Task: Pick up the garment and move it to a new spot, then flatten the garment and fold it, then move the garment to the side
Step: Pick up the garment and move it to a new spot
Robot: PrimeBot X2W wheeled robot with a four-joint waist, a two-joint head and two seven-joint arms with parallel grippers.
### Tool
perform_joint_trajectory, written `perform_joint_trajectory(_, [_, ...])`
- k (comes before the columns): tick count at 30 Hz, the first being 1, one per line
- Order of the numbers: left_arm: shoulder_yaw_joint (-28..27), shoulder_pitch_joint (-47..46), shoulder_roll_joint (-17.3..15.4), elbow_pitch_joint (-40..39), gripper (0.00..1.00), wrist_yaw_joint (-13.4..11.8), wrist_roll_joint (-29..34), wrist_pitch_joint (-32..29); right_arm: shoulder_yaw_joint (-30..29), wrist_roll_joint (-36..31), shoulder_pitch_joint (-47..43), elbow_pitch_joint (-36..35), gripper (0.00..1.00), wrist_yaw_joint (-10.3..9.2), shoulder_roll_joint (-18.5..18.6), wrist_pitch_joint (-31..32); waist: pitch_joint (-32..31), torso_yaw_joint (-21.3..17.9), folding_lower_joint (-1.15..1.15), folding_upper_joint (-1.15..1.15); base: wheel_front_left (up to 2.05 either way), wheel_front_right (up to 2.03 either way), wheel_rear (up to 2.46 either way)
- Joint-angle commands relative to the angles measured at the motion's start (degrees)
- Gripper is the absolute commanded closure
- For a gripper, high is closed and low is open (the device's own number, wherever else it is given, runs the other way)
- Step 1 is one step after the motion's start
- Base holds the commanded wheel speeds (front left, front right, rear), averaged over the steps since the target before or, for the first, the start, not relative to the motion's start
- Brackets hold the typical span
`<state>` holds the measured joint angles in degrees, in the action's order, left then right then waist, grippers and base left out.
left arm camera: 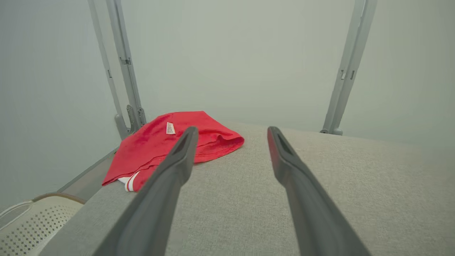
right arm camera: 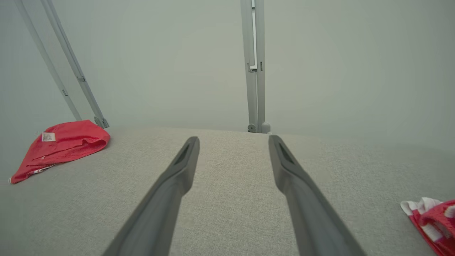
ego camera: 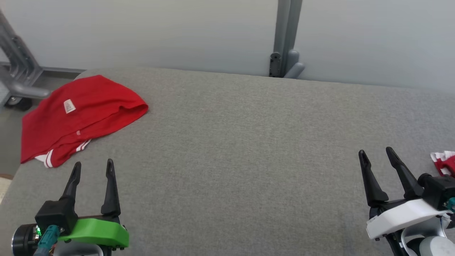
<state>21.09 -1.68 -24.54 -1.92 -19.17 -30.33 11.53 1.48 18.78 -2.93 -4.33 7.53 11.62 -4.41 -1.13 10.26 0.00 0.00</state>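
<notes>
Garment [ego camera: 81, 113] lies ahead and left of the left tool [ego camera: 93, 163], which like the right tool [ego camera: 375, 150] gapes wide and empty; I'd come in low and pinch one hem.

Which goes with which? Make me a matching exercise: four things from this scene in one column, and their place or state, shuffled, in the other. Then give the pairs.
Things:
1. red garment
2. striped cloth
3. left end effector
4. right end effector

Places or states:
A. open, over the near right of the table
B. lying at the table's far left corner
C. open, just short of the red garment
D. at the table's right edge, cut off by the head view

Pairs: 1-B, 2-D, 3-C, 4-A
</notes>
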Motion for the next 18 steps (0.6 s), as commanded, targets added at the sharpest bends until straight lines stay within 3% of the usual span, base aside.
perform_joint_trajectory(1, [-0.37,-0.25,-0.64,-0.15,0.00,-0.17,-0.60,0.26,0.42,0.37,0.81,0.14,0.00,-0.08,-0.10,-0.29,0.00,6.49,0.00,0.00,0.00,0.00,0.00])
perform_joint_trajectory(9, [-1.86,0.56,-1.01,-0.79,0.00,-0.68,-1.12,0.93,2.21,0.91,1.75,1.53,0.00,-0.08,-0.52,-1.08,-0.29,12.54,0.00,0.00,0.00,0.00,0.00])
perform_joint_trajectory(18, [-2.11,0.04,-1.16,-1.17,0.00,-0.32,-1.41,1.38,2.37,1.26,2.06,2.16,0.00,-0.08,-0.21,-1.37,-0.16,14.07,0.00,0.00,0.00,0.00,0.00])
